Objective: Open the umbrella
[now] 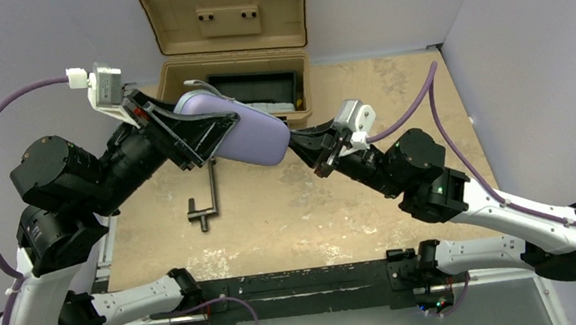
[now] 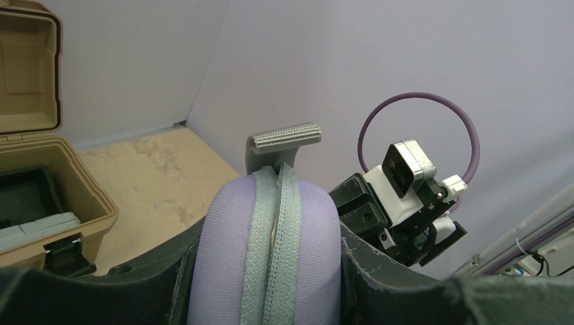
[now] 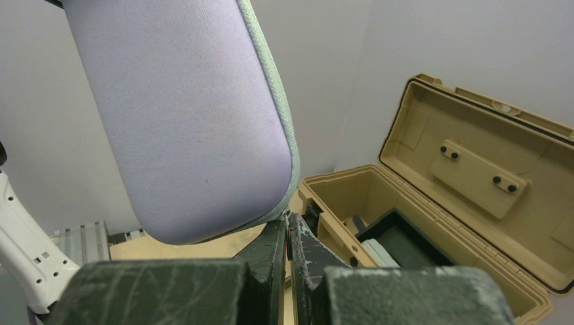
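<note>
The umbrella is out of view. A lavender-grey oblong case [image 1: 252, 134] is held in the air above the table, in front of the toolbox. My left gripper [image 1: 203, 136] is shut on the case across its middle, with a black finger [image 2: 122, 284] on each side. The case's grey-green zipper band [image 2: 274, 237] faces the left wrist camera and has a grey strap tab [image 2: 285, 137] at its far end. My right gripper [image 1: 299, 140] is at the case's right end. Its fingertips [image 3: 288, 227] are pinched shut on a small zipper pull at the edge of the case [image 3: 183, 115].
The open tan toolbox [image 1: 167, 82] stands at the back of the table with its lid [image 1: 224, 9] raised and a black tray inside; it also shows in the right wrist view [image 3: 474, 169]. A dark metal clamp [image 1: 205, 206] lies on the table under the case.
</note>
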Controlling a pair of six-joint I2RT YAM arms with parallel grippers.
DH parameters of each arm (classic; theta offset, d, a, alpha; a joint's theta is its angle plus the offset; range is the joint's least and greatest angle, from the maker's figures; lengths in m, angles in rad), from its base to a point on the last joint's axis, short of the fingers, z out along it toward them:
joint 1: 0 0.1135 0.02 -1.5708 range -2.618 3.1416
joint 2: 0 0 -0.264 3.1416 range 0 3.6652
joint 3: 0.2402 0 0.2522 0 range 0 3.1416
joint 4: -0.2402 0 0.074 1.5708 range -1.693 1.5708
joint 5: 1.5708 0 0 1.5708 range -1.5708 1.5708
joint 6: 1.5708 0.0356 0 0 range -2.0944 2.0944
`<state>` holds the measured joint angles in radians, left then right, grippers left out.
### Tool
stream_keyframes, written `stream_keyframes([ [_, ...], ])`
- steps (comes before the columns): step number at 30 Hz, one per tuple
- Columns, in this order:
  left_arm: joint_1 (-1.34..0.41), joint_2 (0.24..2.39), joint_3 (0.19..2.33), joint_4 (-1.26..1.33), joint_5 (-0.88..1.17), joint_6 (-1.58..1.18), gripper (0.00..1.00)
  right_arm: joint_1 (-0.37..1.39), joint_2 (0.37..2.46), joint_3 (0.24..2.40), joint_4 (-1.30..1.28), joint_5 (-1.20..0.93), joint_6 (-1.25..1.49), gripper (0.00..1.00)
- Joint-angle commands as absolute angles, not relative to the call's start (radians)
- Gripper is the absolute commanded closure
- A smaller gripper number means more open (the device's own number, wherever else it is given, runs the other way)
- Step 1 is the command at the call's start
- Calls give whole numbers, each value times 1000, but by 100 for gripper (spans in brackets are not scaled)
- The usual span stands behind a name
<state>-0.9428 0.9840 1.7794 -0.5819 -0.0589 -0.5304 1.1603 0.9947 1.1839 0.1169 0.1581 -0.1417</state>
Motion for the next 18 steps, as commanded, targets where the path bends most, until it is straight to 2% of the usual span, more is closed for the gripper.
stream_keyframes([
  [1, -944, 968, 1870, -610, 34, -523, 100, 1150, 983, 1242, 126, 248, -196, 100],
  [13, -943, 1052, 2092, -978, 143, -511, 100, 1169, 995, 1304, 55, 231, -279, 100],
  [18, -943, 1105, 2156, -1099, 202, -537, 100, 1245, 1018, 1328, 19, 286, -326, 100],
])
